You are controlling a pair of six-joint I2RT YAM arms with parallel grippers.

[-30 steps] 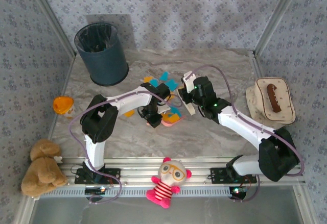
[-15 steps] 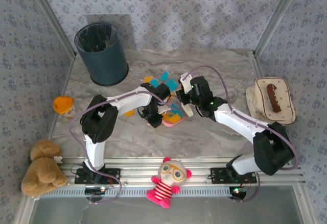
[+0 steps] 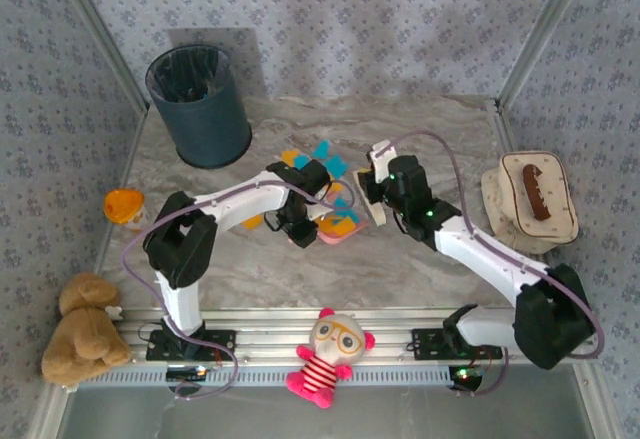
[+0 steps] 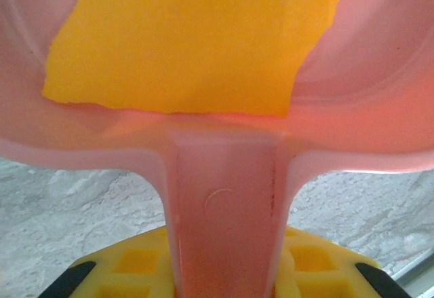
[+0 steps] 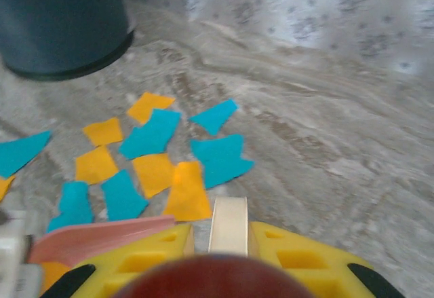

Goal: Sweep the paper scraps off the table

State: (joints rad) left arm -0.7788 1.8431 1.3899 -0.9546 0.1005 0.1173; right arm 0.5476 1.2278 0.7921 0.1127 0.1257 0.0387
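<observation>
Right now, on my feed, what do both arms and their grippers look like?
The left arm and right arm share white tubular links, black joint housings and a looping pale purple cable. The left gripper's fingers and right gripper's fingers are yellow plastic with square recesses and black tips.

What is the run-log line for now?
left end effector: shut on dustpan | right end effector: shut on brush | paper scraps: many on table

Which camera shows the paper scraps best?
The right wrist view: the paper scraps lie spread out, orange and blue, shapes clear. The top view shows them small and partly hidden. The left wrist view shows one orange piece in the pink dustpan.
</observation>
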